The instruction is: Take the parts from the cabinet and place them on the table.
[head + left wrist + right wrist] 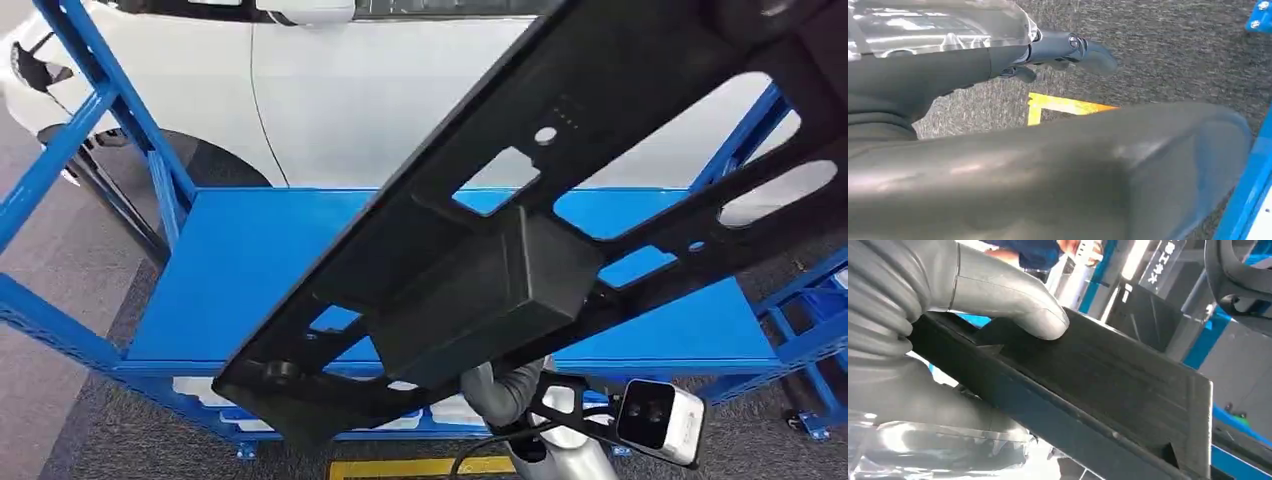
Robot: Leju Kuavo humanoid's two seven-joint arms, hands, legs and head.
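Right hand clamps its thumb on the long black plastic panel, carried tilted over the blue desk; left hand hangs open over the floor, clear of it, so the panel's far end may twist loose or strike the blue rack post.

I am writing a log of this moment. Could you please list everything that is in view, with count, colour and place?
Part: one, black, long with cut-outs and a box-shaped block, held up across the head view above the table.
Table: one, blue top and frame, in front of the robot under the part.
Car: one, white, behind the table.
Floor line: one, yellow, on grey carpet.
Person: one, blue clothing, at the edge of the right wrist view.
Right hand: grey, thumb pressing on the part.
Left hand: dark fingers, over the carpet; open, holding nothing.
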